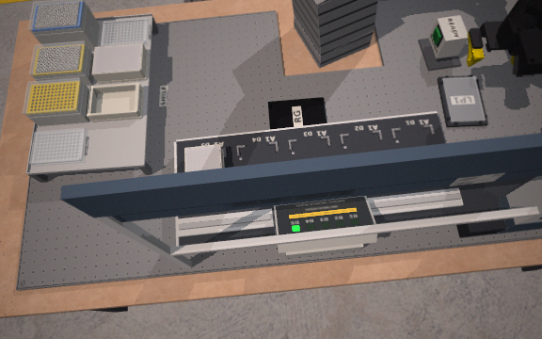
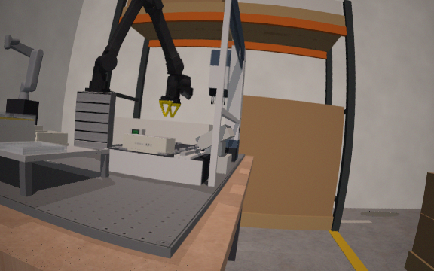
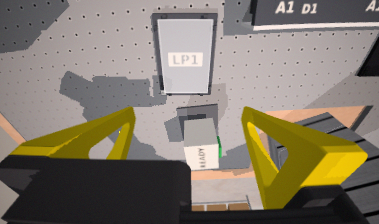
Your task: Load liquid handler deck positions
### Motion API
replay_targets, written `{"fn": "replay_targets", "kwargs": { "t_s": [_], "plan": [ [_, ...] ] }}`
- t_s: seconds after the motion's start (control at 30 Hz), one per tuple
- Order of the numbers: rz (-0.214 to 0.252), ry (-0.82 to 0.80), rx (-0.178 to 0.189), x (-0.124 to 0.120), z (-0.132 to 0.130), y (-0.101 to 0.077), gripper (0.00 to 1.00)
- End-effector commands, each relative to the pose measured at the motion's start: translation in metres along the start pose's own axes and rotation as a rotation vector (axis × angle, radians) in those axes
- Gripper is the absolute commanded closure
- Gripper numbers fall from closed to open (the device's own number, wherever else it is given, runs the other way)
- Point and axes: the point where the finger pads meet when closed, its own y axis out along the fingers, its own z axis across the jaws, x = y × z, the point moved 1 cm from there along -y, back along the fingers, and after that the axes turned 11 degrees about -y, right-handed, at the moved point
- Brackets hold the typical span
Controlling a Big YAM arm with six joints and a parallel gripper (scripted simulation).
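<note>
My gripper (image 1: 493, 52) is open and empty. It hangs above the white READY key (image 1: 450, 33) at the far right of the table. In the wrist view the key (image 3: 202, 145) lies between and below my yellow fingers. Lid park LP1 (image 1: 462, 100) lies just beside the key and shows a flat grey face with its label (image 3: 185, 57); I cannot tell whether a lid lies on it. A white block (image 1: 202, 157) sits on D5 at the deck's left end. The visible part of D2 (image 1: 365, 134) is bare. Two clear-lidded plates (image 1: 57, 146) (image 1: 125, 30) rest on the SHELF; their labels are unreadable.
The SHELF also holds tip racks (image 1: 56, 16), a sealed block (image 1: 118, 61) and an open reservoir (image 1: 114, 101). The blue gantry beam (image 1: 318, 174) hides the deck's front half. The arm's base stack (image 1: 334, 28) stands at the back, and the regrip nest RG (image 1: 296, 114) lies mid-table.
</note>
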Motion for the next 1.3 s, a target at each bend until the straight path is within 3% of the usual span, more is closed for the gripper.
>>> {"fn": "replay_targets", "kwargs": {
  "t_s": [0.0, 1.27],
  "plan": [
    [-0.045, 0.001, 0.048, 0.014, 0.022, -0.028, 0.00],
    [-0.051, 0.001, 0.056, 0.015, 0.023, -0.089, 0.00]
  ]
}}
